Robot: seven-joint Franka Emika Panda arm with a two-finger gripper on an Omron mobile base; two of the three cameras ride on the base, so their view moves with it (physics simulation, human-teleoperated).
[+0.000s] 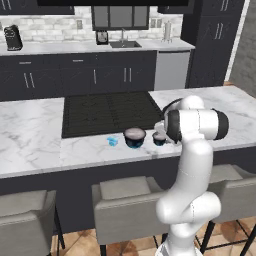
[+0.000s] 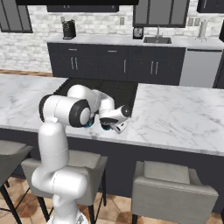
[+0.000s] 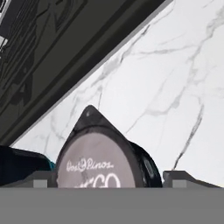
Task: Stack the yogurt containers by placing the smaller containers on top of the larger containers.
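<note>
- lesser dark cup (image 3: 98,162) stands upright on the marble island counter (image 1: 30,130), pale lid up, its pull tab toward the cooktop (image 1: 107,112).
- i see it between the gripper (image 3: 105,178) tips, jaws wide, not clamped.
- widest cup (image 1: 134,137) and light-blue cup (image 1: 112,142) just beside; stools (image 1: 125,202) below.

**Cups crowd the counter's front edge**

Three cups stand in a row near the marble counter (image 1: 30,135) edge: the light-blue cup (image 1: 112,141), the widest dark cup (image 1: 134,137), then the lesser dark cup (image 1: 159,138), with narrow gaps between. Behind them lies the flat cooktop (image 1: 110,112). Open marble spreads left and right.
</note>
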